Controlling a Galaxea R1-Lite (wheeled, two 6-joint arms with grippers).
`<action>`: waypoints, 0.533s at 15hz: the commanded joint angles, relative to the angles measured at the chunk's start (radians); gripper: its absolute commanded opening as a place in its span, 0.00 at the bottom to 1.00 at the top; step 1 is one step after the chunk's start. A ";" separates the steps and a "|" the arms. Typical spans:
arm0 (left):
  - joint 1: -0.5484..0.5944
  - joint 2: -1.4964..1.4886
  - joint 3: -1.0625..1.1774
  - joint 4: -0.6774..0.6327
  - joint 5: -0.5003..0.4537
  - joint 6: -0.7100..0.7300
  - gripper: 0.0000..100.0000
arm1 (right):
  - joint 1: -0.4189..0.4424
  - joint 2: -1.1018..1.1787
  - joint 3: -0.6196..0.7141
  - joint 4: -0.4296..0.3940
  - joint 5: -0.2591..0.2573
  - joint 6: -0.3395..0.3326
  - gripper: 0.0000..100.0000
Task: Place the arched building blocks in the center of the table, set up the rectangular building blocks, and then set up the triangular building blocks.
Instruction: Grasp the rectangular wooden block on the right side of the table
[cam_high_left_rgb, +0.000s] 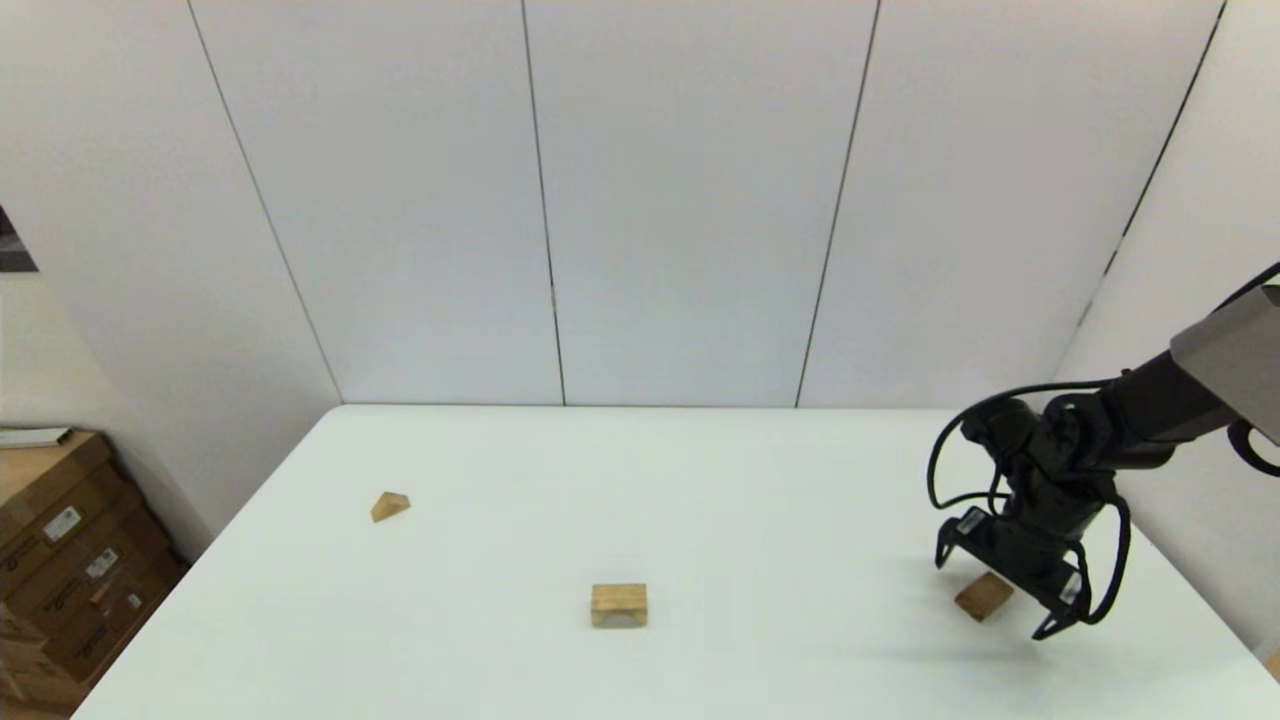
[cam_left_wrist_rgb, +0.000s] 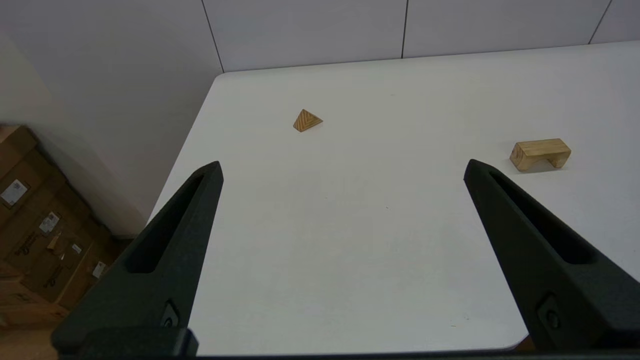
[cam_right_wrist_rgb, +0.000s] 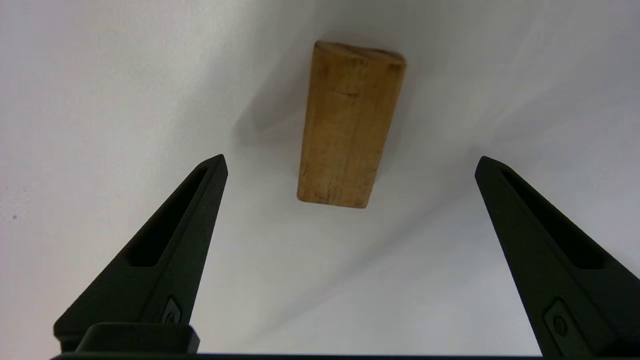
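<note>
Tan rectangular slab (cam_right_wrist_rgb: 350, 125), lying flat

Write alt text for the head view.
The right gripper, fingers open, hangs over a flat rectangular block near the right edge of a white table. An arched block stands near the middle front, and a small triangular block lies far left. The left arm is out of view.
</note>
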 joint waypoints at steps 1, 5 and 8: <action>0.000 0.001 0.000 0.001 0.000 0.001 1.00 | 0.002 0.002 -0.002 0.003 0.000 0.006 1.00; 0.000 0.001 0.000 0.001 0.000 0.001 1.00 | 0.002 0.014 -0.008 0.003 -0.008 0.008 1.00; 0.000 0.001 0.000 0.001 0.000 0.001 1.00 | -0.006 0.027 -0.017 0.004 -0.014 0.008 1.00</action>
